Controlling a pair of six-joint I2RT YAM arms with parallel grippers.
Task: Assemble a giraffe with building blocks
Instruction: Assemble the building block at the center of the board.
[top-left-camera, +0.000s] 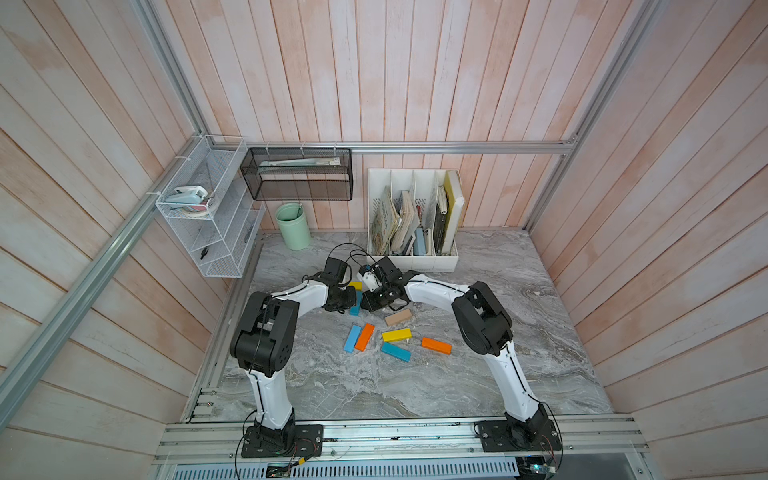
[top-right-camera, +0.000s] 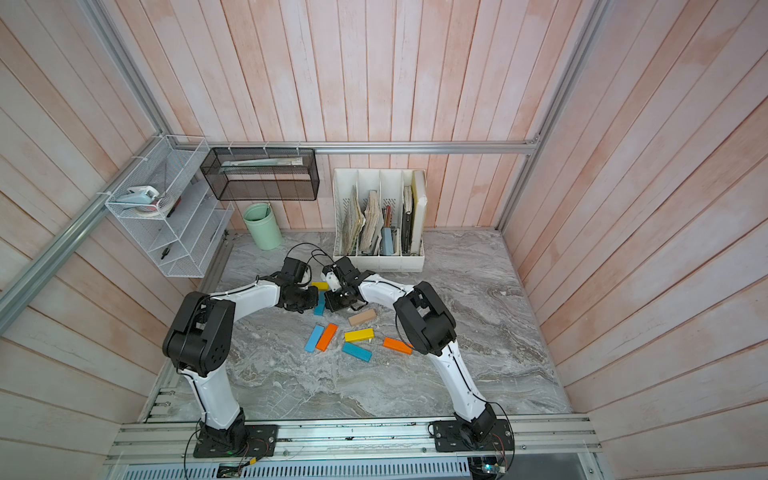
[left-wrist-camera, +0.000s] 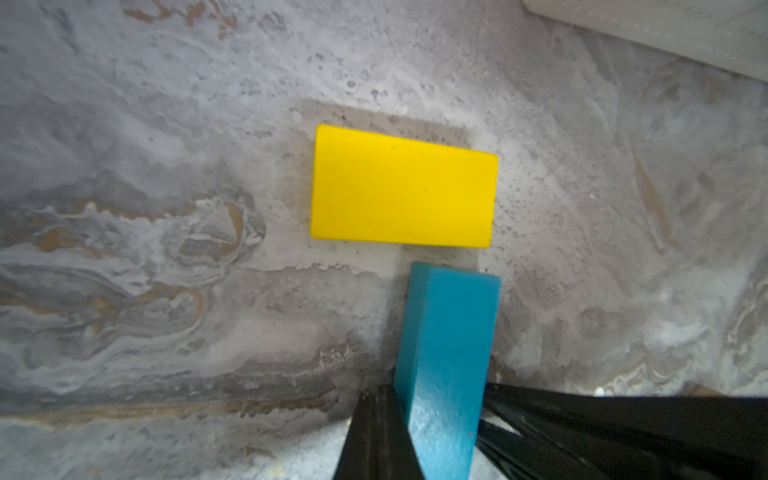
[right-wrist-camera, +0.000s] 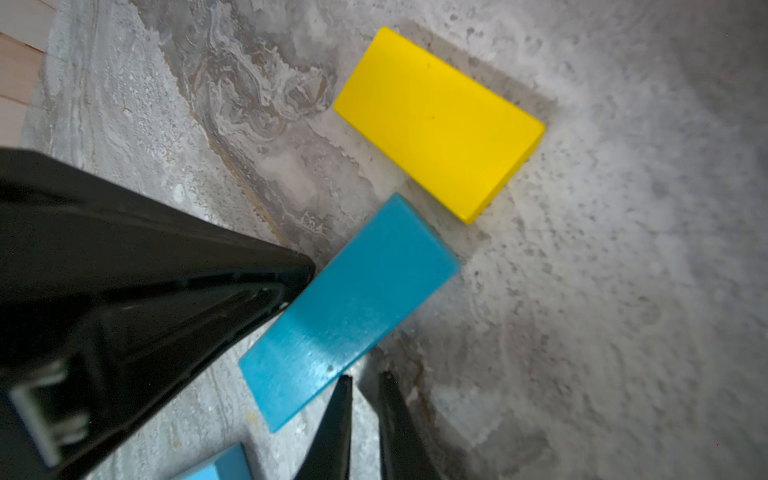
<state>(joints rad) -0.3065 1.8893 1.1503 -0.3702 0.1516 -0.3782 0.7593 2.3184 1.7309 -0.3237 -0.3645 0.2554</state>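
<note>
Nearest, six loose wooden bars (top-left-camera: 397, 335) lie scattered on the grey marbled tabletop (top-left-camera: 332, 386). Beyond, a flat teal rectangular bar (right-wrist-camera: 353, 307) has the left gripper (right-wrist-camera: 305, 266), fingers together, at its 9 o'clock edge and the right gripper (right-wrist-camera: 365, 378), fingers a slit apart and empty, at 3. At its 12, just beside, lies a yellow rectangular block (left-wrist-camera: 403, 187): the giraffe (top-right-camera: 320, 286) so far.

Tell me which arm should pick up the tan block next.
Probably right. The tan block lies beside the right gripper, whose jaws stand slightly apart and empty. The left gripper is shut, on the far side of the teal block.
</note>
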